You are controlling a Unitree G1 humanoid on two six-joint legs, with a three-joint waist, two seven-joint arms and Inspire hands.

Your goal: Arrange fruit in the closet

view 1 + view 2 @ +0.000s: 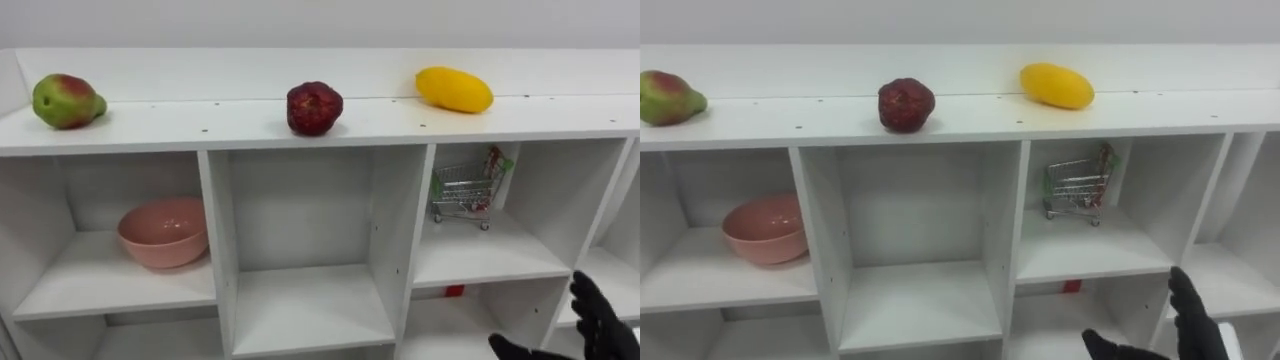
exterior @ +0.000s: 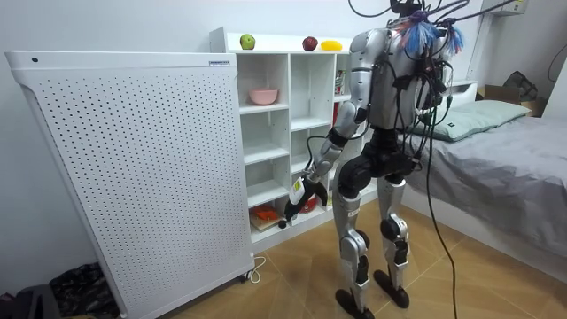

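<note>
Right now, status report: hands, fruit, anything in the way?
Right hand open, low right. Left hand low by shelves. Pear, pomegranate, mango on top. Bowl, cart occupy two compartments.

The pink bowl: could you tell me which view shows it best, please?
The left eye view: the pink bowl sits whole, well inside the picture. The right eye view shows it whole too, nearer the left edge; the room view shows it small, far off.
</note>
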